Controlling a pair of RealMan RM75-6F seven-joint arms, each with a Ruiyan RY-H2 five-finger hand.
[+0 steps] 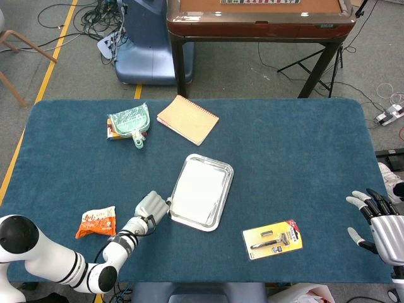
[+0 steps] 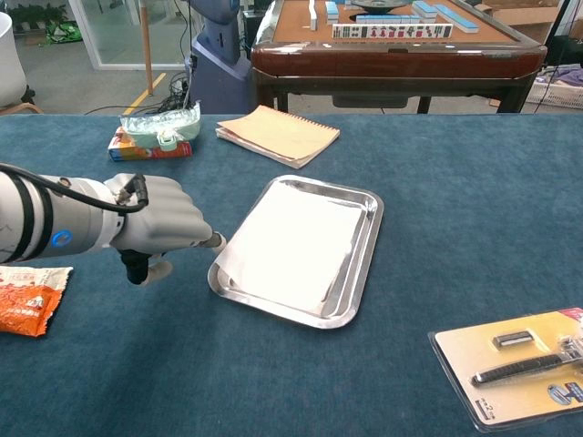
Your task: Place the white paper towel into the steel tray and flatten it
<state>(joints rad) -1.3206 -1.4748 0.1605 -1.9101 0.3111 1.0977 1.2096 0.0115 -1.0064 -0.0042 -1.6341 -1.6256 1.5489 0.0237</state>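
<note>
The steel tray (image 1: 218, 169) (image 2: 370, 233) lies mid-table, and the white paper towel (image 1: 198, 189) (image 2: 293, 240) is spread inside it, its left edge along the tray's left rim. My left hand (image 1: 151, 206) (image 2: 162, 222) rests at the tray's near-left corner with fingers curled in. One fingertip (image 2: 217, 241) touches the towel's left edge; the hand holds nothing. My right hand (image 1: 381, 225) hovers at the table's right front edge, fingers spread and empty, far from the tray. The chest view does not show it.
A tan notebook (image 1: 187, 118) (image 2: 278, 134) and a green packet (image 1: 129, 123) (image 2: 159, 132) lie behind the tray. An orange snack bag (image 1: 96, 221) (image 2: 27, 296) sits left of my left hand. A carded razor pack (image 1: 273, 238) (image 2: 519, 360) lies front right.
</note>
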